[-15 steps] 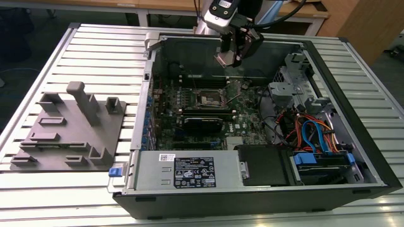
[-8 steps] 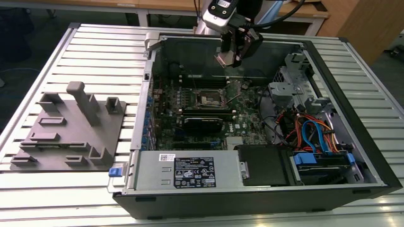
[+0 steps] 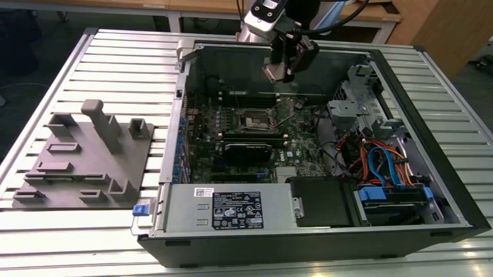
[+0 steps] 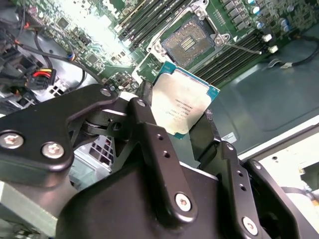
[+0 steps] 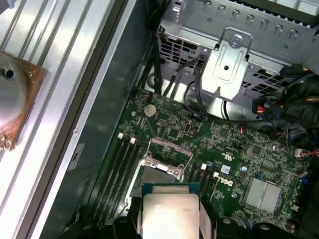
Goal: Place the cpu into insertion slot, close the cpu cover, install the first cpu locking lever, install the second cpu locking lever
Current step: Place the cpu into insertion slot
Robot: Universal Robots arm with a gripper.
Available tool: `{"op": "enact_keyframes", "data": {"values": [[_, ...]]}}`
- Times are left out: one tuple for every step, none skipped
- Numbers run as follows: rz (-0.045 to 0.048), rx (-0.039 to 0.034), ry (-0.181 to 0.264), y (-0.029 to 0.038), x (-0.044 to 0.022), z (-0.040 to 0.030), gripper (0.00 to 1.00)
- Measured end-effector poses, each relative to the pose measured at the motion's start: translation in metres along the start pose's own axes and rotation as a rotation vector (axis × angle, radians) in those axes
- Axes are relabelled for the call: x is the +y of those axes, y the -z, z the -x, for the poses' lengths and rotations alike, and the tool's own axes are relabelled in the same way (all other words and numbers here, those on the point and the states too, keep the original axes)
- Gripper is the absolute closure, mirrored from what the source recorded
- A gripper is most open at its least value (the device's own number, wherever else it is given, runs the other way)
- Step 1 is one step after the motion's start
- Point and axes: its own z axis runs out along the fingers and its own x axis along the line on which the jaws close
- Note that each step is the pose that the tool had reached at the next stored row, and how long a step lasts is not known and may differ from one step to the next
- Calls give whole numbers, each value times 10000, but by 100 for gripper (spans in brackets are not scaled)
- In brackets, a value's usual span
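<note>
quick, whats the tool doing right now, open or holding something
tool: closed on the chip, which hangs above the socket and is not yet in it.

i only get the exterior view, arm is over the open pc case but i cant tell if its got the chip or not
Observer: It has. In the second wrist view the gripper is shut on the chip, pinching two opposite edges, with the metal top facing that camera.
Operator: ok and the spot it goes in, anything sitting in there
Observer: No. In the second wrist view the socket shows its bare contact field, and the chip hangs apart from it, above the board.
</note>
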Motion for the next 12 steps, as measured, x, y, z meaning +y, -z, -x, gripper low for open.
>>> {"op": "enact_keyframes", "data": {"values": [[4, -8, -110, 0, 0, 0, 46], [3, -10, -136, 0, 0, 0, 46], [4, -11, -139, 0, 0, 0, 46], [5, -10, -140, -1, 0, 0, 46], [5, -10, -141, -1, 0, 0, 46], [5, -10, -141, -1, 0, 0, 46], [5, -10, -141, -1, 0, 0, 46], [5, -10, -141, -1, 0, 0, 46], [5, -10, -142, -1, 0, 0, 46], [5, -10, -142, -1, 0, 0, 46], [5, -10, -142, -1, 0, 0, 46], [5, -10, -142, -1, 0, 0, 46]]}}
